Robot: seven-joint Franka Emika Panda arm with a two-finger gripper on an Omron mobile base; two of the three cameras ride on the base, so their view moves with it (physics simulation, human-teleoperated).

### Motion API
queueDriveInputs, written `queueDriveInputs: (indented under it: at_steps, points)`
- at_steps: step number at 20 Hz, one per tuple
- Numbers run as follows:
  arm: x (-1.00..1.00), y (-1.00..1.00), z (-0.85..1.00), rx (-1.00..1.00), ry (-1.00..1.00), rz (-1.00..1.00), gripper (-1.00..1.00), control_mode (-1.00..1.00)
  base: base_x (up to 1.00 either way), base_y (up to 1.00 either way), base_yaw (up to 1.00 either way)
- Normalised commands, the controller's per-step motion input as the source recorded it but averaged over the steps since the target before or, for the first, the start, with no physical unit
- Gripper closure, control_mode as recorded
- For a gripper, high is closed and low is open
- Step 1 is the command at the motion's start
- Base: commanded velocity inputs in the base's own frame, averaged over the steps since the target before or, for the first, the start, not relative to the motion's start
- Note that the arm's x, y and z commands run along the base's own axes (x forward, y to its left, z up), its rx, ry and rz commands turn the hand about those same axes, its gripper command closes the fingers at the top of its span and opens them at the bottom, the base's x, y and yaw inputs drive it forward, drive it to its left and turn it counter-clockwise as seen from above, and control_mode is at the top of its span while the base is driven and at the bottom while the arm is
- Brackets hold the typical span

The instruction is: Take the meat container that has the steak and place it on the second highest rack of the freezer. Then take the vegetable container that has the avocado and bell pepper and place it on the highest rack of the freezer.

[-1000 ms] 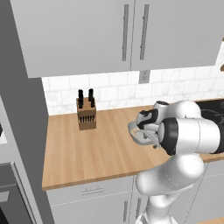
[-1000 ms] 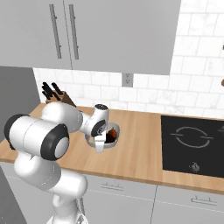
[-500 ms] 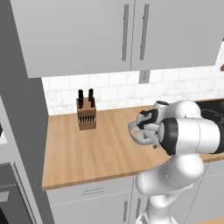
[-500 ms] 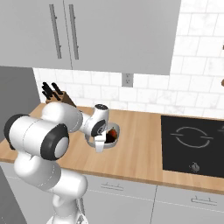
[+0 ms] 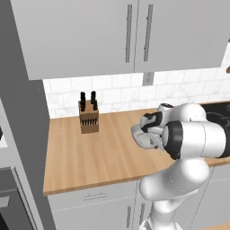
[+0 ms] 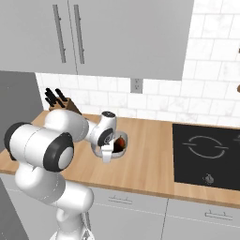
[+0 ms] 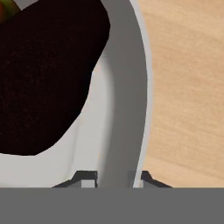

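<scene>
Pale grey and thick-rimmed, the vegetable container [image 7: 127,109] sits on the wooden countertop [image 5: 90,155], well to the right of the knife block [image 5: 88,117] and left of the black hob [image 6: 206,150]. Its rim runs between the two fingertips [image 7: 87,178] of the end effector [image 7: 114,177], which pinches that rim. Inside lie the dark avocado [image 7: 43,74] and the reddish bell pepper [image 6: 121,142].
</scene>
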Motion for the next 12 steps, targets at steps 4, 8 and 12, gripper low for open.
queueDriveInputs:
  at_steps: [4,8,12]
  points:
    - [0.0,0.0,0.0,0.0,0.0,0.0,1.0,-1.0,0.0,0.0,0.0]
    - [0.0,0.0,0.0,0.0,0.0,0.0,1.0,-1.0,0.0,0.0,0.0]
    - [-0.17,0.07,0.16,0.0,-0.04,-0.02,1.0,-1.0,0.0,0.0,0.0]
